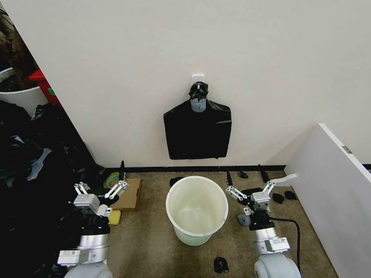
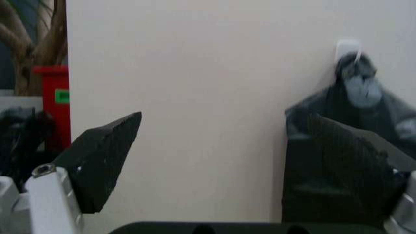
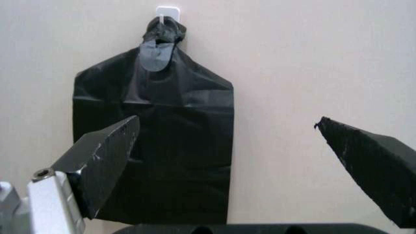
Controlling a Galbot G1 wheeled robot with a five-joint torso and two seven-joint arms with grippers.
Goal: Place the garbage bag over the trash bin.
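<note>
Here one garbage bag (image 1: 197,128) hangs above one trash bin (image 1: 197,210); left gripper (image 1: 100,189) and right gripper (image 1: 250,189) gape empty.

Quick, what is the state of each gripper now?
Left gripper: jaws open, holding nothing.
Right gripper: jaws open, holding nothing.

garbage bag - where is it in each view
Head view: the garbage bag hangs flat on the wall above the trash bin.
Left wrist view: garbage bag behind one finger.
Right wrist view: garbage bag on the wall.
Shared landmark: the white wall hook.
</note>
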